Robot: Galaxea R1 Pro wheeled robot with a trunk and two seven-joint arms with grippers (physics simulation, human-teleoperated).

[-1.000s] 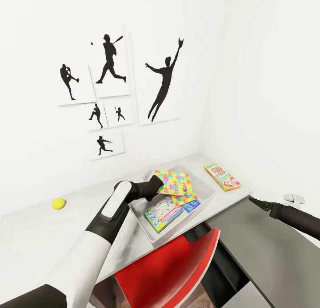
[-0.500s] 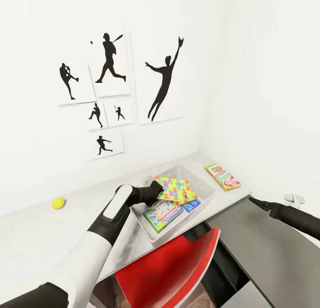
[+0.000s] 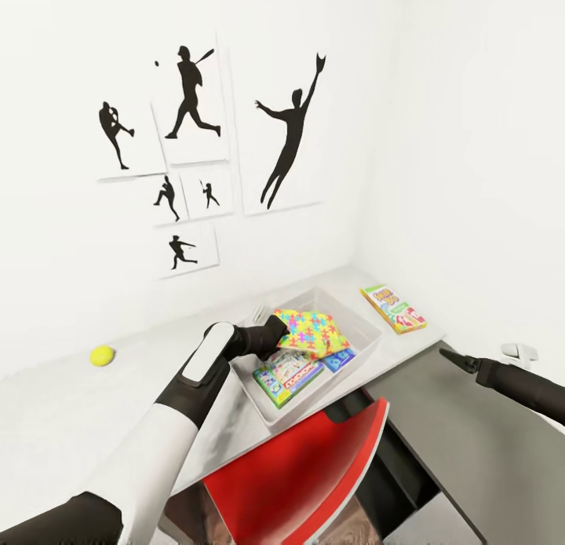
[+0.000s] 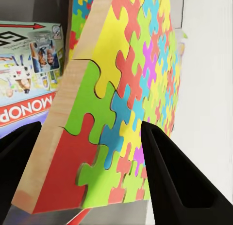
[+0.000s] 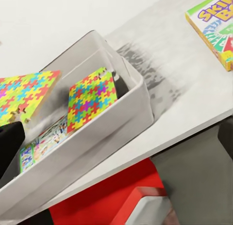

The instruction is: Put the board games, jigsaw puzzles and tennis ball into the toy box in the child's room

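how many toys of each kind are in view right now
board games: 3, the Monopoly box and blue box in the bin, the yellow box on the desk
jigsaw puzzles: 2, and, over the bin
tennis balls: 1
total: 6

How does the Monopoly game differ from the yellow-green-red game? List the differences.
Place: the Monopoly game lies inside the toy box; the yellow-green-red game lies on the table, outside it.
Cover: in the head view, a jigsaw puzzle held in the left tool overlaps the Monopoly game; the yellow-green-red game lies bare.
Shared: both are flat, printed rectangular boxes.
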